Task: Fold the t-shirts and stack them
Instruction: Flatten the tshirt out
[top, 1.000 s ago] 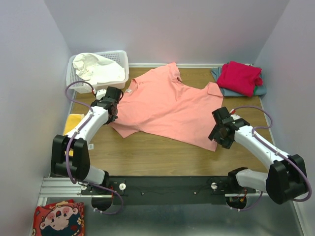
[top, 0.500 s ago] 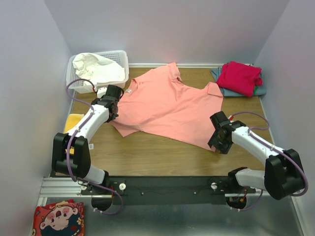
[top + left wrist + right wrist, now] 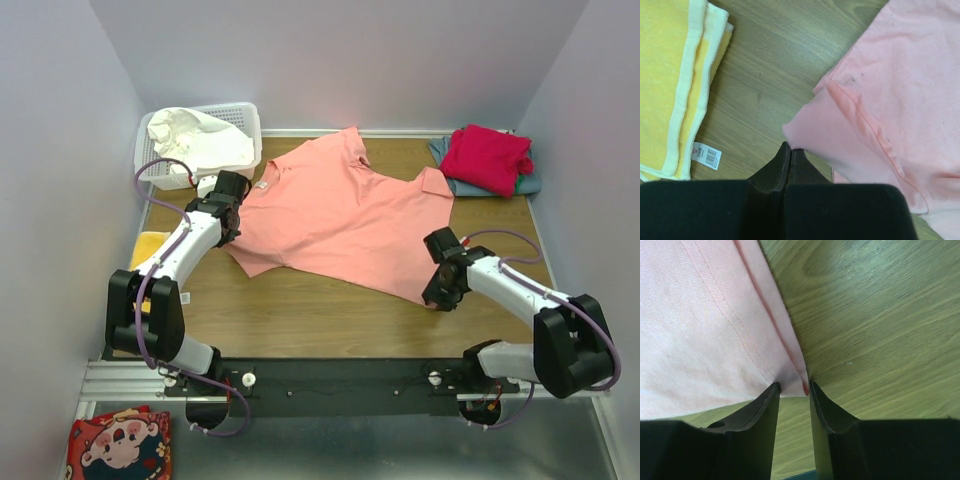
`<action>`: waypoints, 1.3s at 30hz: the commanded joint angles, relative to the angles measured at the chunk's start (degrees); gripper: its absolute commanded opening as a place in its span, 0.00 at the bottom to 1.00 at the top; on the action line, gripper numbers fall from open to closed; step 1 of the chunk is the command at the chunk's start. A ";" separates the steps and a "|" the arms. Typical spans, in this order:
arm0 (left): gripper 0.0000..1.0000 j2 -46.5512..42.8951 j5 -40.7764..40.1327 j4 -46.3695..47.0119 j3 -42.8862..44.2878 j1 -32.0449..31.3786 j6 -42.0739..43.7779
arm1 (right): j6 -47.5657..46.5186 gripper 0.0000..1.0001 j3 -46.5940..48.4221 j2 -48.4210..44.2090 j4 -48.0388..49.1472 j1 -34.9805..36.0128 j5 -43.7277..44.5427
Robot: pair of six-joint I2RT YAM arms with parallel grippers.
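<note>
Pale purple walls (image 3: 60, 90) stand around a wooden table (image 3: 300, 310). A big salmon-pink shirt (image 3: 340, 215) with a small collar lies spread out in the middle of the table, a bit crooked, with its collar toward the left of the overhead view. A white lattice basket (image 3: 245, 115) sits in the upper left, and a crumpled white shirt (image 3: 195, 140) is heaped in it. In the upper right, a folded crimson-red shirt (image 3: 487, 157) lies on top of a grey-blue shirt (image 3: 441, 152). A folded yellow towel (image 3: 670, 85) with a small barcode tag (image 3: 706, 155) lies at the left edge of the table, just beside the left arm. A red cloth (image 3: 120, 445) with a cartoon face lies in the lower left corner, off the table. The left gripper (image 3: 789, 148) is at the left sleeve of the pink shirt. Its two fingers are pressed tight together, and the corner of the sleeve seems to be nipped between the tips. The right gripper (image 3: 792, 386) is low over the wood at the lower right corner of the pink shirt. Its fingers are a little apart, one on each side of the hem corner, and the cloth sits in the gap between them.
</note>
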 commanded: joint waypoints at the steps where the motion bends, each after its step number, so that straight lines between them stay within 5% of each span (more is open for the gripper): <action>1: 0.00 0.24 1.16 0.67 0.78 0.41 0.66 | 0.45 0.35 -1.62 3.69 1.85 0.54 0.99; 3: 0.00 0.24 1.24 0.67 0.69 0.32 0.74 | 0.27 0.29 -1.27 4.66 1.85 0.54 1.69; 7: 0.00 0.06 1.24 0.67 0.42 0.41 1.01 | -0.08 0.01 -0.66 5.10 1.76 0.54 2.05; 14: 0.00 -0.81 2.03 -0.03 2.17 0.41 2.15 | -1.66 0.01 4.78 1.51 -2.10 0.54 4.33; 19: 0.00 -4.49 2.48 -1.87 6.57 0.41 3.56 | -4.11 0.01 18.37 -1.57 -9.30 0.54 9.68; 39: 0.00 -8.72 -2.97 -9.44 49.43 0.41 13.92 | -22.66 0.01 68.06 5.45 -16.61 0.45 28.94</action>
